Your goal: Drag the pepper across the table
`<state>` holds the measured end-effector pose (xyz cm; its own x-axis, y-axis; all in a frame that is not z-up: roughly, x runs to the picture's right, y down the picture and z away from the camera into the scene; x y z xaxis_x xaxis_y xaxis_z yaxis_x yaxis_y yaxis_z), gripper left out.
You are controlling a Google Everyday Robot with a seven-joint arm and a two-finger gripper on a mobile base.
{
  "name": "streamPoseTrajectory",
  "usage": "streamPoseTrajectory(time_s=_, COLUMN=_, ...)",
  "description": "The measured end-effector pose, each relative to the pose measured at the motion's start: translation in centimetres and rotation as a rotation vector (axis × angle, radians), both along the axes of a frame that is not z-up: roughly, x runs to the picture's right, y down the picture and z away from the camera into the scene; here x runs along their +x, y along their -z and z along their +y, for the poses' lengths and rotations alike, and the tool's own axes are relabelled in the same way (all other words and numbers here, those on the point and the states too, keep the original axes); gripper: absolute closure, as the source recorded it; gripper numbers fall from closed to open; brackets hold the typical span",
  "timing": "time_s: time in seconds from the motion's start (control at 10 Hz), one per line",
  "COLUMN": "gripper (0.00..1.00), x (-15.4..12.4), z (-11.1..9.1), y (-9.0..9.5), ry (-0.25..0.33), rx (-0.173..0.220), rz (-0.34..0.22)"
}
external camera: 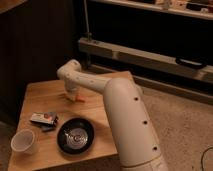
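Gripper [73,94] is down on the desk [42,95] near mid-top, mostly hidden under its own wrist, so I cannot tell its grip state. Pepper [80,99] lies right at it, orange tip poking out toward view right, long axis roughly across the desk. The black bowl [75,136] sits apart, toward the front edge.

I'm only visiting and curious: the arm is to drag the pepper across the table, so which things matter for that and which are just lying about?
For the job: the pepper; the wooden table it lies on; the tool, down at the pepper at the end of the white arm.
Just lying about: the black bowl; the white cup; the small dark packet.
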<state>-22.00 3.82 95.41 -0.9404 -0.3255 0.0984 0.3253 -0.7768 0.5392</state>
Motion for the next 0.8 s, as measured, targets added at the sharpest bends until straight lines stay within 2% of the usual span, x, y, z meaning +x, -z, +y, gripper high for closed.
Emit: streamPoseTrajectory(time_s=0.8, gripper=0.69, x=-6.5, z=-0.2, y=-0.1, ry=0.096, rx=-0.004, rz=-0.082)
